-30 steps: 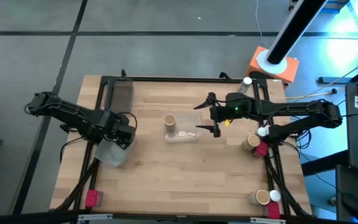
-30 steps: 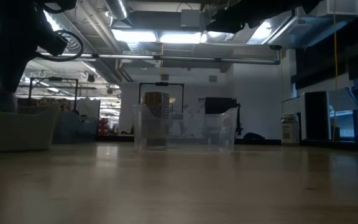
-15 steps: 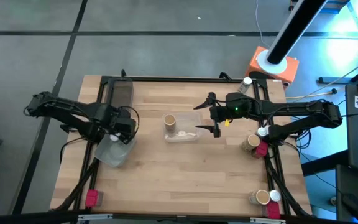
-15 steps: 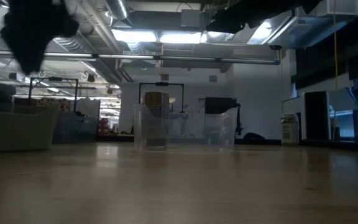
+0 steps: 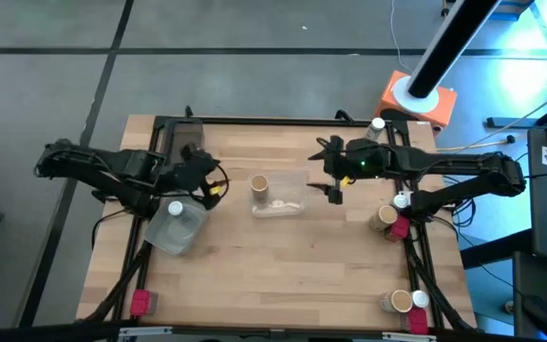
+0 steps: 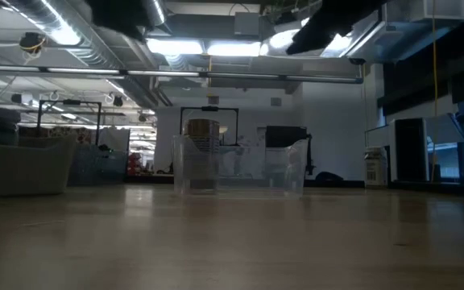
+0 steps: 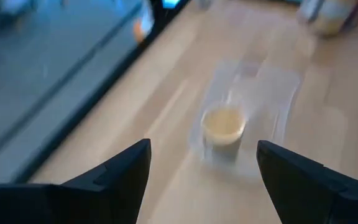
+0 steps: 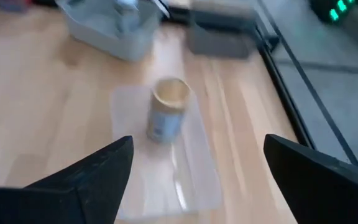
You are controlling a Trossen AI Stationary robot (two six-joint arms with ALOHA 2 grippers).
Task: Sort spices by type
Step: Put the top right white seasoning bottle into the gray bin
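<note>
Landmark: clear centre tray [image 5: 278, 195] on the desk [image 5: 283, 266]. One tan spice cylinder [image 5: 259, 184] stands upright in the tray's end nearer the left arm. Left claw [image 5: 209, 182] hovers just beside that end, fingers spread, nothing held. Right claw [image 5: 334, 179] hovers at the tray's opposite end, fingers spread, empty. A white-capped jar [image 5: 175, 208] sits in a second clear tray [image 5: 176, 229] beyond the left claw. More spices [image 5: 387, 218] cluster at the desk edge past the right claw.
</note>
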